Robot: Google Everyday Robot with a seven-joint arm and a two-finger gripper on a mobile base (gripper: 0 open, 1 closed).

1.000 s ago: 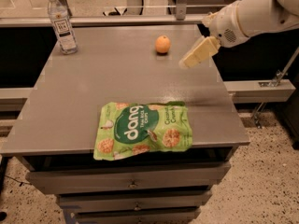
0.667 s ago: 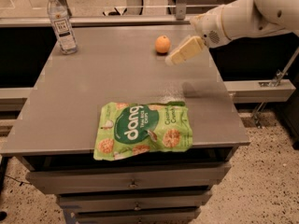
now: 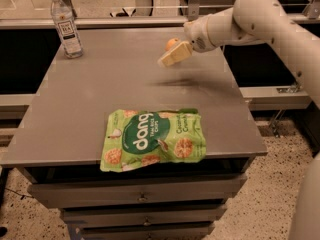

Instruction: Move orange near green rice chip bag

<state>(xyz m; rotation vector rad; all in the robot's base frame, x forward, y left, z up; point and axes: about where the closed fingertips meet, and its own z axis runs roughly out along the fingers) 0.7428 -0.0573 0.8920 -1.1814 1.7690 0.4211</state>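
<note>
Orange fruit is sitting toward the far right of the grey table, and the gripper is hanging right in front of it from this angle, covering its lower part. I honestly can't tell whether the gripper is open or closed, or whether it's even touching the orange. It's just reading as one cream wedge, so I'm not calling a grasp either way.

The green rice chip bag is lying flat at the near side, well apart from the fruit. Its bottom edge is sitting right at the table's front lip, maybe poking slightly past it.

Stuff I'm worrying about from here:

- Round fruit, so if the gripper is coming in off-centre it's likely nudging the orange instead of catching it. The back and right edges are both close, and it could be rolling off before anyone blinks.
- The drop-off spot is sketchy. With the bag hugging the front lip, an orange released with any sideways motion could be rolling straight over the front.
- Coming down too near the bag risks shoving the pouch itself off the edge, since it's light and flat.

The water bottle is standing way off in the far left corner, so I'm not sweating that one.
</note>
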